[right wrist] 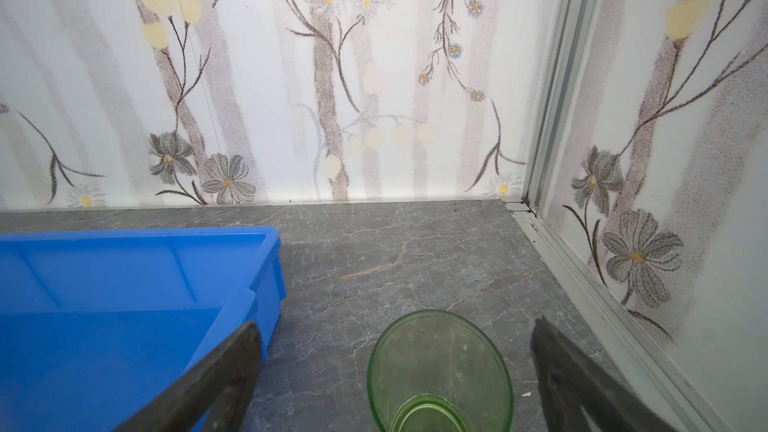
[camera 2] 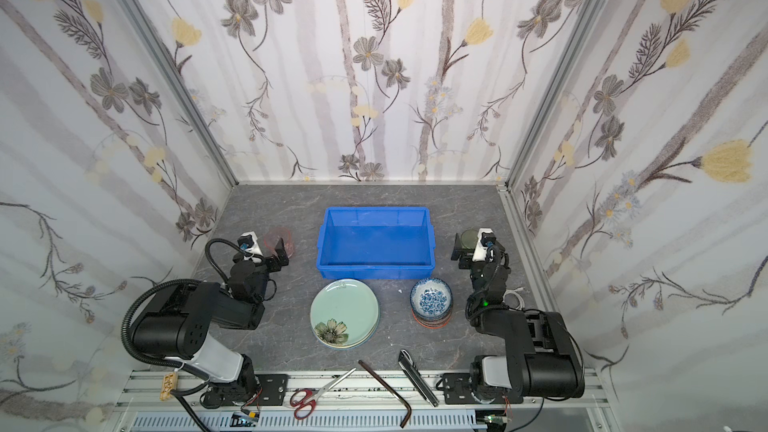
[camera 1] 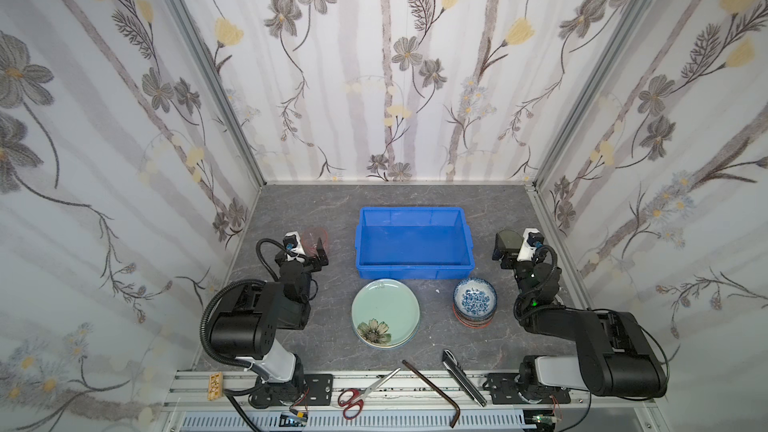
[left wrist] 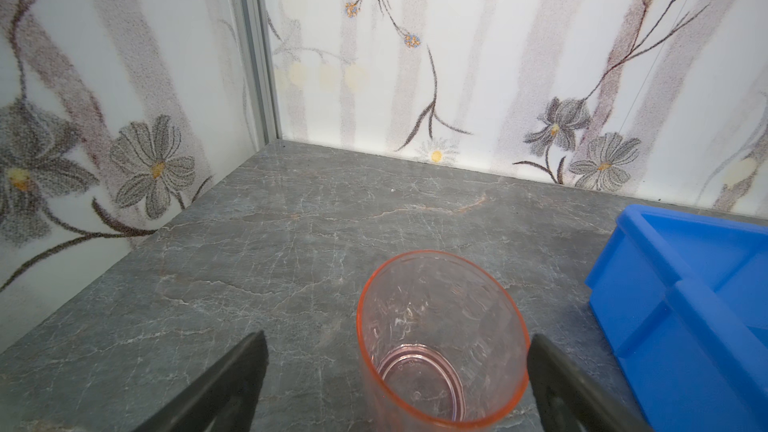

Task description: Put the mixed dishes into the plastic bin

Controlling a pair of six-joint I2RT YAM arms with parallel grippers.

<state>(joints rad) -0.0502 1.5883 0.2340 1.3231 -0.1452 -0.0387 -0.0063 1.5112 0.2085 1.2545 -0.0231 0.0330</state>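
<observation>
Both pairs of jaws stand spread wide, gripping nothing. Left jaws straddle an upright pink tumbler (left wrist: 442, 338), one jaw just beside its rim, the other well apart. Right jaws straddle an upright green tumbler (right wrist: 439, 371), with a gap on each side.

Both top views show a blue bin (camera 1: 413, 243) at the middle of the grey surface (camera 1: 291, 209), toward the back wall. The pink tumbler stands left of the bin and the green tumbler right of it, each apart from its wall.

In front of the bin, a stack of plates (camera 1: 385, 312), the top one mint-green with a flower, sits beside a stack of bowls (camera 1: 474, 300), the top one blue floral. Every dish is outside the bin. Red-handled scissors (camera 1: 357, 396) lie on the front rail (camera 1: 407, 398).
</observation>
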